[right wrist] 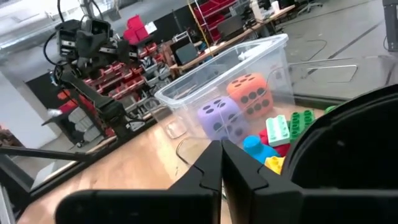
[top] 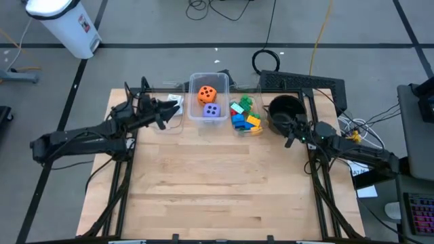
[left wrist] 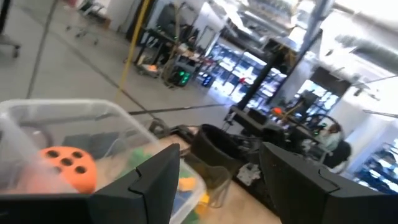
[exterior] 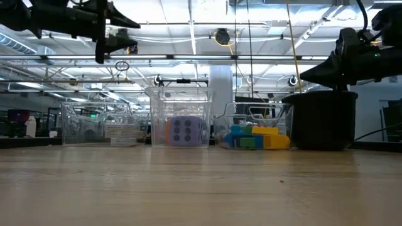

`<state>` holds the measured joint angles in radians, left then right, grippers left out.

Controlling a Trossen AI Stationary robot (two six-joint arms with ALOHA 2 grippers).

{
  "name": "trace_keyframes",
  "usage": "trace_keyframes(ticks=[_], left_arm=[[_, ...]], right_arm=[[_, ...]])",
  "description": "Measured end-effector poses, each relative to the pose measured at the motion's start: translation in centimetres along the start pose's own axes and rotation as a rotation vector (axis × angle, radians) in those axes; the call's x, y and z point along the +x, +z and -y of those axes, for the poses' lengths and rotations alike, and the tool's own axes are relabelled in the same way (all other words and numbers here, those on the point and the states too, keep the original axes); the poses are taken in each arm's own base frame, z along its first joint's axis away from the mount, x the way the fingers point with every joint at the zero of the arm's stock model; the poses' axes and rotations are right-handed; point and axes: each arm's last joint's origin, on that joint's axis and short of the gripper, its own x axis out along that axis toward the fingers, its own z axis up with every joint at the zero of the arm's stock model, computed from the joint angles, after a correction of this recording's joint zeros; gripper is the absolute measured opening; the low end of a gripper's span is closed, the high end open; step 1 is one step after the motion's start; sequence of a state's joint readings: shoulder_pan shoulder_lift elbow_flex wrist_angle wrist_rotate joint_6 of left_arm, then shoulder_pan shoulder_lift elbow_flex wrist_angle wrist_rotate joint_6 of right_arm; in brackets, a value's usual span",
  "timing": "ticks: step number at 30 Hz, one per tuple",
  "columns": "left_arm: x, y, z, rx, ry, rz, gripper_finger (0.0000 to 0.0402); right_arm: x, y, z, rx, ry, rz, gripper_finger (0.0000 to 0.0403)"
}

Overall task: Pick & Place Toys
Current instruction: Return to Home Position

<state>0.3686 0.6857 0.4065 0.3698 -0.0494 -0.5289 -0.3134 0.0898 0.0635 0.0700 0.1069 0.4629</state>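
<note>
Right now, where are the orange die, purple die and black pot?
orange die [top: 207,94]: high view, its dotted top face.
purple die [top: 211,112]: high view, its dotted top face.
black pot [exterior: 320,125]: low view, its outer wall.

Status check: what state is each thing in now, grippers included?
orange die: resting in the middle clear bin.
purple die: same bin, beside the orange die.
bricks: piled in the right clear bin.
cards: stacked in the left clear bin.
black pot: upright, contents not visible.
left gripper: open, empty, raised over the left clear bin.
right gripper: shut, empty, raised by the black pot.
</note>
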Motion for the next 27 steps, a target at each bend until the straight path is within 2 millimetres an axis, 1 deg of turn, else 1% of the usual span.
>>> trace_keyframes(ticks=[5, 8, 11, 18, 21, 23, 25, 27], left_arm=[[0.0, 0.1, -0.7, 0.004, 0.038, -0.01, 0.0225], [0.0, 0.1, -1.0, 0.027, 0.049, -0.024, 0.0202], [0.0, -0.1, -1.5, 0.03, 0.072, -0.055, 0.0161], [-0.2, -0.5, -2.3, 0.04, 0.134, -0.116, 0.0049], [-0.2, -0.6, -2.5, 0.054, 0.151, -0.127, 0.0011], [-0.3, -0.6, -2.7, 0.062, 0.166, -0.139, 0.0006], [-0.3, -0.7, -2.8, 0.072, 0.169, -0.151, 0.0014], [-0.3, -0.8, -2.7, 0.083, 0.135, -0.174, 0.0017]], right_arm=[[0.0, 0.0, 0.0, -0.014, 0.002, -0.003, 0.0003], [0.0, -0.1, 0.0, -0.018, 0.004, -0.005, 0.0004], [0.0, -0.1, 0.0, -0.018, 0.004, -0.005, 0.0004], [0.0, -0.1, 0.0, -0.019, 0.004, -0.007, 0.0004], [0.0, -0.1, 0.0, -0.019, 0.004, -0.008, 0.0004], [0.0, 0.0, 0.0, 0.003, 0.007, -0.001, 0.0004], [0.0, 0.2, -0.2, 0.006, 0.023, 0.024, 0.0004], [0.0, 0.5, -0.4, -0.072, 0.08, 0.038, 0.0004]])
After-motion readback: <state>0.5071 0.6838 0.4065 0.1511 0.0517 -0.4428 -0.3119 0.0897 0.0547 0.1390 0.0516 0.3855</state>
